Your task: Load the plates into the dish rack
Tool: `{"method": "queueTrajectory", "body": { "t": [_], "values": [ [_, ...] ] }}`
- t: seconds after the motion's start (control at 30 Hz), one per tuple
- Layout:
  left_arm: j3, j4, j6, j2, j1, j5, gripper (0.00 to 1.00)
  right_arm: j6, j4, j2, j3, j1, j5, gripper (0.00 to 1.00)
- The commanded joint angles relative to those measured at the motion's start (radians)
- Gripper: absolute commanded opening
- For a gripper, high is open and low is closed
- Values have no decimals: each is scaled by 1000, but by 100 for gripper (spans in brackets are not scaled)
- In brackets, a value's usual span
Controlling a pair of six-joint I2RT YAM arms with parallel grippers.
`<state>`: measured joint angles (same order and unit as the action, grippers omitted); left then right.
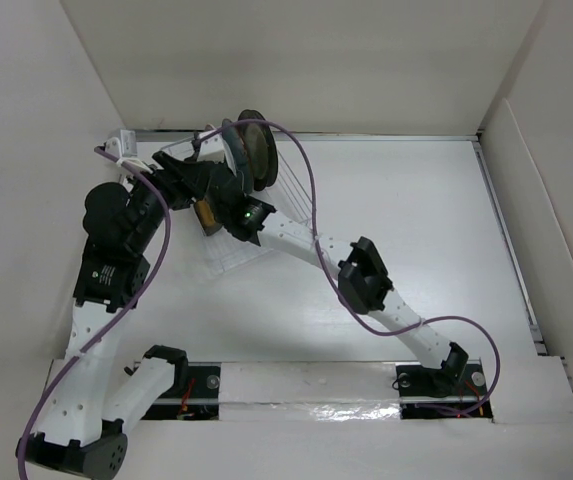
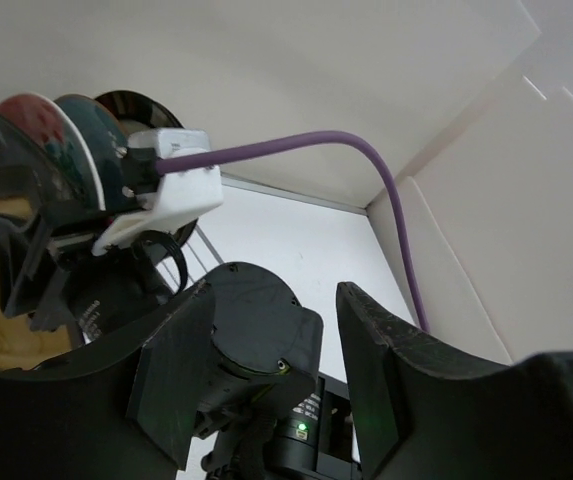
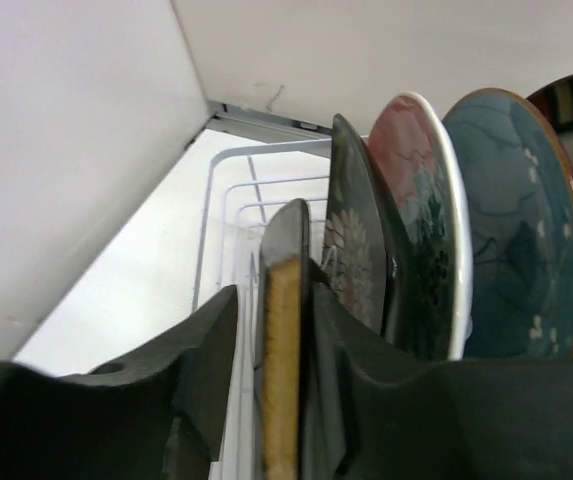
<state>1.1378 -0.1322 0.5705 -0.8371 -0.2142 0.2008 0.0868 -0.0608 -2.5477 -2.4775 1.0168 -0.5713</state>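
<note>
Left arm (image 1: 116, 250), right arm (image 1: 366, 280) meet over dish rack (image 1: 284, 195) (far-left corner); plates (image 1: 256, 150) upright inside, amber-centred plate (image 1: 207, 215) between arm ends.

- Amber-centred plate (image 3: 281, 370): dark brown rim, amber-yellow face.
- Floral plate (image 3: 356, 240): black with pale flower print.
- Red-patterned plate (image 3: 421, 190): red above, dark green below, white rim.
- Teal plate (image 3: 511, 230): blue-green, small white blossoms, brown edge.
- Dish rack (image 3: 228, 190): white wire.
- Cable (image 2: 306, 142): purple.

Dish rack (image 3: 228, 190): white wire, far-left corner. Standing on edge, side by side: brown-amber square plate (image 3: 282, 340), black floral plate (image 3: 354, 240), red-patterned plate (image 3: 418, 180), teal plate (image 3: 511, 230).
</note>
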Motion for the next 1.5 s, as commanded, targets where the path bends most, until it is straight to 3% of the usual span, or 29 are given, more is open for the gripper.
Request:
{"method": "queueTrajectory", "body": {
  "t": [0.0, 0.03, 0.1, 0.23, 0.3, 0.4, 0.47, 0.5, 0.53, 0.57, 0.73, 0.8, 0.83, 0.87, 0.9, 0.93, 0.97, 1.03, 1.17, 1.47],
  "values": [
    [2, 22, -35, 29, -2, -84, 48, 106, -86, 101, 59, -7, 73, 46],
    [-1, 7, -41, 33, -2, -115, 47, 120, -97, 128, 93, -17, 85, 56],
    [-21, -43, -55, 49, -2, -202, 41, 152, -128, 223, 199, -27, 138, 64],
    [-93, -110, -64, 67, -2, -293, 23, 200, -172, 363, 380, -73, 203, 72],
    [-131, -135, -67, 55, -2, -256, 18, 243, -204, 467, 466, -93, 238, 74],
    [-177, -155, -83, 17, -2, -206, 3, 289, -250, 607, 649, -135, 277, 77],
    [-199, -147, -93, -8, -2, -175, 0, 297, -267, 676, 786, -153, 262, 77],
    [-202, -141, -98, -16, -2, -191, 0, 304, -295, 755, 840, -167, 254, 68],
    [-204, -135, -103, -25, -2, -234, 0, 313, -306, 797, 892, -178, 251, 15],
    [-191, -138, -112, -52, -2, -253, 0, 324, -309, 838, 943, -199, 248, 0],
    [-119, -133, -110, -173, -2, -343, 0, 344, -335, 1108, 1270, -225, 261, 0],
    [-60, -151, -127, -255, -45, -400, 0, 352, -336, 1170, 1350, -236, 264, 9],
    [-38, -167, -135, -275, -86, -469, 7, 353, -335, 1228, 1423, -236, 264, 18],
    [-1, -185, -142, -310, -129, -521, 14, 355, -335, 1253, 1457, -236, 272, 37],
    [14, -196, -143, -324, -192, -587, 20, 357, -320, 1274, 1486, -247, 278, 45],
    [26, -202, -139, -338, -192, -601, 30, 360, -309, 1296, 1511, -256, 283, 51],
    [39, -202, -136, -353, -192, -603, 34, 360, -297, 1337, 1554, -256, 304, 56],
    [40, -193, -147, -362, -192, -645, 40, 367, -266, 1377, 1592, -277, 333, 57],
    [60, -265, -144, -440, -192, -770, 40, 354, -235, 1472, 1681, -296, 386, 57],
    [85, -222, -121, -525, -192, -689, 38, 349, -198, 1497, 1709, -330, 487, 57]
  ]
}}
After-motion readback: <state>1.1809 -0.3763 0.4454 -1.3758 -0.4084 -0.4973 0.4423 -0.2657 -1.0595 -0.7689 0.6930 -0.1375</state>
